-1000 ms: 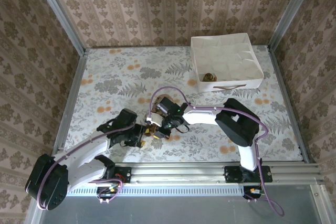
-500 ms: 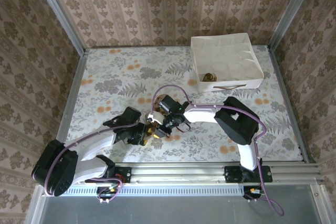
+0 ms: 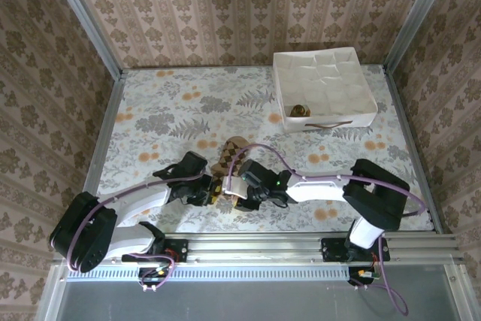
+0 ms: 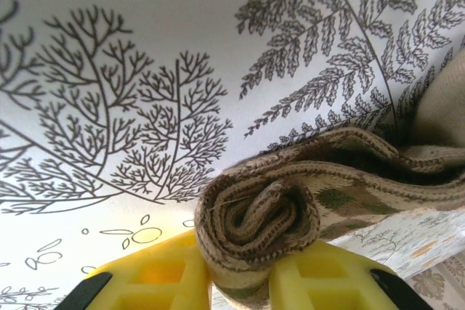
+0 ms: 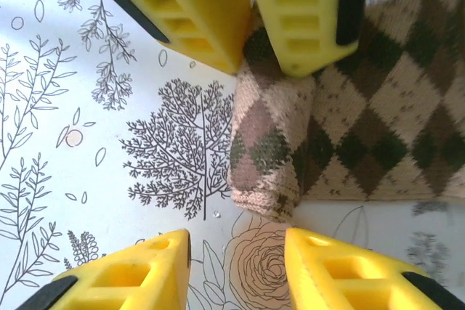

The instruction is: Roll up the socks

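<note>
White box point(image 3: 331, 120) holds a bundle point(image 3: 298, 110); left hand point(image 4: 243, 253) grips sock point(image 4: 261, 208), right hand point(image 5: 236, 243) open.

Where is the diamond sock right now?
Top view: the diamond sock lies front-centre on the table, its rolled end in the left gripper.

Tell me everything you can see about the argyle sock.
The argyle sock is knitted fabric with brown, cream and dark green diamonds. Its near end is rolled into a tight spiral, the rest lying flat on the floral table. The left tool pinches the roll between yellow fingers; the right tool stands open beside it.
</note>
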